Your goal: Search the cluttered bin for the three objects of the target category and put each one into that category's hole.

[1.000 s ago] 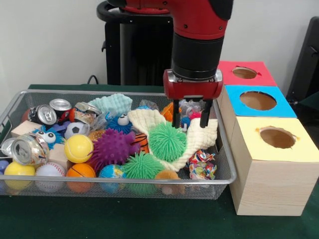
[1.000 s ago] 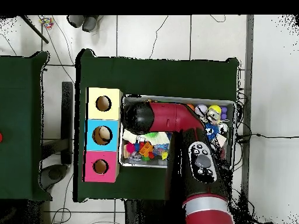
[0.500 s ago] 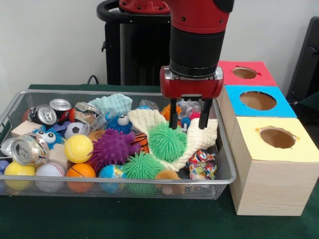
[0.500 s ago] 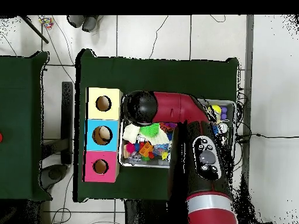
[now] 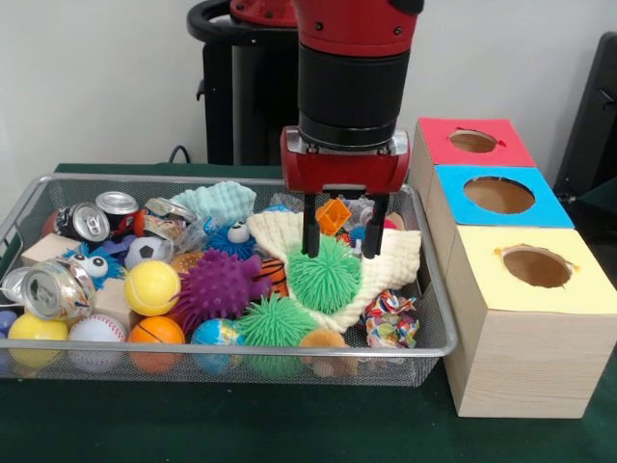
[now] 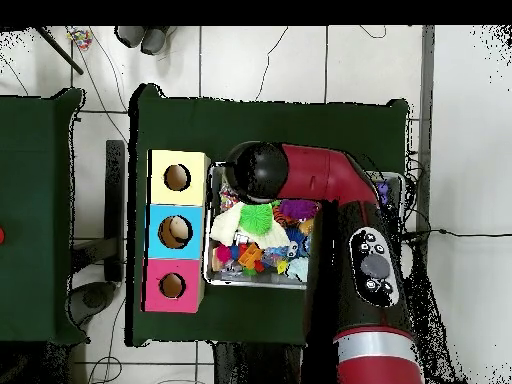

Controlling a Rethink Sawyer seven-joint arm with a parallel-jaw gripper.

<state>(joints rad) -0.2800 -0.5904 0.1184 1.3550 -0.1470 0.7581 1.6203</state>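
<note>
At the left of the front view, a wire mesh bin (image 5: 429, 289) sits on the green desk (image 5: 222, 424), packed with crushed drink cans (image 5: 58, 289), a yellow tennis ball (image 5: 152, 287), a small basketball (image 5: 155, 331) and a purple spiky ball (image 5: 220, 285). Near the bin's middle a green spiky ball (image 5: 324, 273) lies on a cream knitted cloth (image 5: 386, 270), with a second green spiky ball (image 5: 276, 321) in front of it against the near wall. The gripper (image 5: 341, 253) hangs nearer the front camera than the first green ball, its black fingers (image 5: 310, 234) spread wide, gripping nothing. To the right, just beside the bin, stands a row of three wooden boxes with round holes: yellow-topped (image 5: 536, 267) nearest, blue-topped (image 5: 498, 195) in the middle, red-topped (image 5: 472, 141) farthest
</note>
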